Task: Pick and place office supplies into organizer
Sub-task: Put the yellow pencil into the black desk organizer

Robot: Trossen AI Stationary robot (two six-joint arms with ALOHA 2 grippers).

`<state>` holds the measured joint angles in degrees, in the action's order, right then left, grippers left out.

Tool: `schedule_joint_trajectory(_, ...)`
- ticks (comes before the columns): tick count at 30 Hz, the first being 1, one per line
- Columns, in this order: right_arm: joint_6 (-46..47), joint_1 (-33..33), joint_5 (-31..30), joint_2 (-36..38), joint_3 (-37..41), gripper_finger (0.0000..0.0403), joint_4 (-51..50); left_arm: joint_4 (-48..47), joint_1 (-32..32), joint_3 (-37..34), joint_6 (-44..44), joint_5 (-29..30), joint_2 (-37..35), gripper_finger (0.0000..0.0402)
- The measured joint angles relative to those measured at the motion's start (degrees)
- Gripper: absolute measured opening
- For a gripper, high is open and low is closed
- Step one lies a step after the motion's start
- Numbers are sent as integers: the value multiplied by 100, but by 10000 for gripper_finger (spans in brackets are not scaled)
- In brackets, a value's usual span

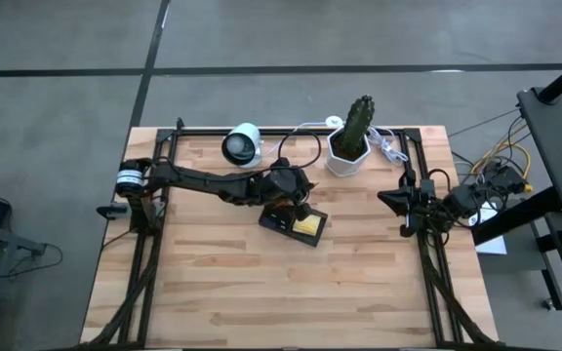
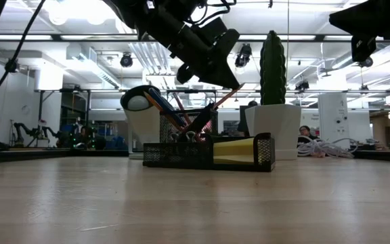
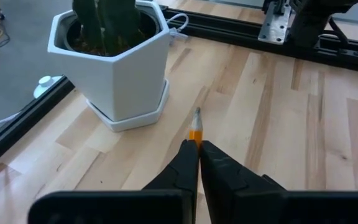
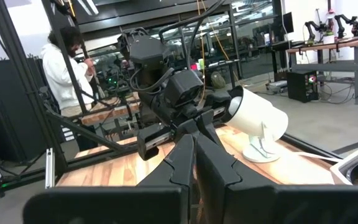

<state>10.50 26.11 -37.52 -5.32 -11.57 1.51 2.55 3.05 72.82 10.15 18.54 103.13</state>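
Over the middle of the wooden table (image 1: 213, 283), w/ the black tray (image 1: 279, 223) just past centre toward 12 o'clock, the left gripper (image 3: 197, 149) hangs above the tray's mesh cup, clenched beside an orange pencil (image 3: 196, 127) whose sharpened end pokes out beyond the fingertips. At table level the pencil slants down from the gripper into the cup among other pens and pencils, so this looks like an attempt to grasp it and take it out. A white cactus pot (image 1: 346, 154) stands at about 1 o'clock of the tray, near but apart; a white lamp (image 1: 243, 144) sits at about 11 o'clock. Yellow notepad (image 1: 308, 226) already fills the tray's 3 o'clock compartment. Right gripper (image 4: 194, 163) waits at the table's 3 o'clock edge, fingers pressed together on nothing. One person in a white top (image 4: 64, 68) stands in the room beyond.

Handling, as a judgement: pencil is light, stiff, thin and smooth-sided, apt to swivel or slip in a two-finger pinch, so a hold across the shaft close to mid-length suits it; it isn't gripped yet, the fingers are shut near its upper end. Tray is light mesh and prob. slides if nudged; the crowded cup could snag the pencil.
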Motion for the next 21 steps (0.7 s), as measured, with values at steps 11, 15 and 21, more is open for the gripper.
schedule_joint_trajectory(11, 0, 0, 0, 0, 0, 8, -1, -2, 0, -7, -2, -76, 0, 108)
schedule_joint_trajectory(15, -4, 0, 0, 0, 0, 8, -1, 25, 0, -11, -1, -90, 52, 151)
schedule_joint_trajectory(21, -13, 0, -2, 2, 0, 8, -1, 23, 13, -73, 156, -12, 79, 176)
